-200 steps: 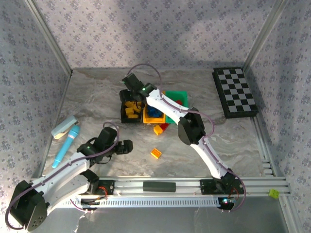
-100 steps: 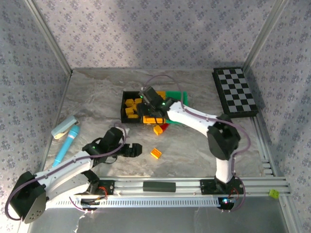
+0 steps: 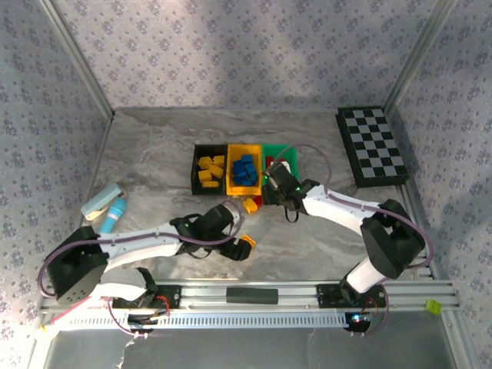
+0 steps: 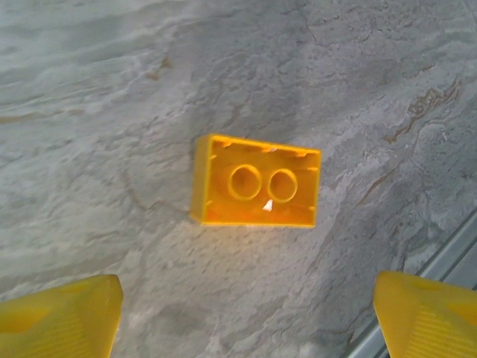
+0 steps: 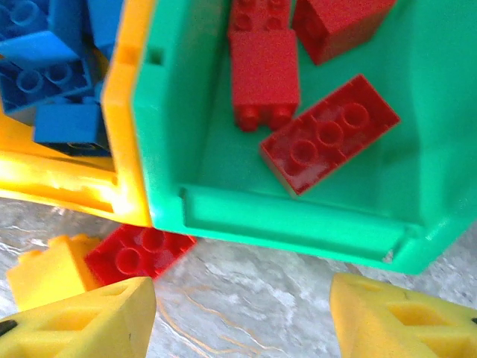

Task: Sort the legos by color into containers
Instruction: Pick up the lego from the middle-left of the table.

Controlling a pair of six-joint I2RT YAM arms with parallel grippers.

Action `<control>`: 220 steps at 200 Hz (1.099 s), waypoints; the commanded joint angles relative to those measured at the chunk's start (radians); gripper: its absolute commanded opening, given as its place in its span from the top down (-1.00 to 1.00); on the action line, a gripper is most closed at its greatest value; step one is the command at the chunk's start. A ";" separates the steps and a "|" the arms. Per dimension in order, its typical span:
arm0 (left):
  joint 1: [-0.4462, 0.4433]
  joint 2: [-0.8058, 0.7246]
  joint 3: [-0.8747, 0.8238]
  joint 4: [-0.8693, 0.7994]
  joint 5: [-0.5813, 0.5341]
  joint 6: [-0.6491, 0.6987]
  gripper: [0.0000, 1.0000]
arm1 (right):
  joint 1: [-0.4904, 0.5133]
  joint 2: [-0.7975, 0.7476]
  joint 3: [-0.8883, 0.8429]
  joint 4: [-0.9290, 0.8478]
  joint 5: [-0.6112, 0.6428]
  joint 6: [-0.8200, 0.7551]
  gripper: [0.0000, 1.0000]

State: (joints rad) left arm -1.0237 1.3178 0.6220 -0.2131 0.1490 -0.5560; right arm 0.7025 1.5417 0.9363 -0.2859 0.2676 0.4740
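Note:
A loose yellow lego lies hollow side up on the marble table, and my left gripper hangs open just above it with nothing between its fingertips. From above, that gripper sits right beside the brick. My right gripper is open and empty at the front wall of the green bin, which holds red legos. A red lego and a yellow one lie on the table by the yellow bin, which holds blue legos. The black bin holds yellow legos.
The three bins stand side by side mid-table. A black-and-white chequered board lies at the back right. A white-grey stapler-like object and a blue pen lie at the left. A metal rail runs along the near edge.
My right gripper has swung from over the black bin rightward and nearer, to the green bin's front. My left gripper has slid right, up to the loose yellow lego.

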 commanded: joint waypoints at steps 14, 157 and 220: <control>-0.061 0.131 0.152 -0.135 -0.135 0.072 -0.73 | -0.017 -0.067 -0.042 0.038 0.028 0.037 -0.30; -0.159 0.367 0.363 -0.304 -0.325 0.161 -0.25 | -0.024 -0.091 -0.085 0.055 0.030 0.045 -0.30; -0.158 0.373 0.378 -0.308 -0.331 0.171 -0.02 | -0.025 -0.097 -0.094 0.051 0.035 0.046 -0.30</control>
State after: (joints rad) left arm -1.1744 1.6798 0.9691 -0.4984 -0.1665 -0.3996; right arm 0.6865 1.4700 0.8543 -0.2314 0.2741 0.5056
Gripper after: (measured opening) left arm 0.518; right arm 0.649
